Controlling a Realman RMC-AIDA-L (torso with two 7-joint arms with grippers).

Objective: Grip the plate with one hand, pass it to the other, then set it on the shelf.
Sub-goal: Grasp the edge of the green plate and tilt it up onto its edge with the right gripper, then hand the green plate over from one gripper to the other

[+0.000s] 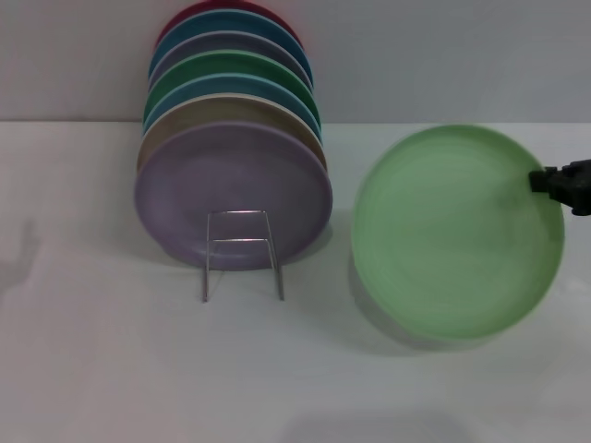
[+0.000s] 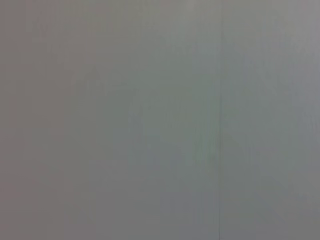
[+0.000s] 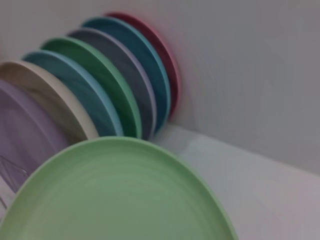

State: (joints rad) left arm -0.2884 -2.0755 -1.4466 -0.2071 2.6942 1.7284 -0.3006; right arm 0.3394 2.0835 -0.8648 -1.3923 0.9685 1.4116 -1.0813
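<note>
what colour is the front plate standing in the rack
Lilac: the front plate in the wire rack is pale purple, clearest in the head view.

The pale green plate point(image 3: 115, 195) fills the foreground. Beyond it a row of upright plates point(image 3: 100, 85) leans toward the wall point(image 3: 250, 65), on the white counter point(image 3: 270, 200).

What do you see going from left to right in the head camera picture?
Row of plates on the shelf → light green plate → right gripper holding the plate's edge.
</note>
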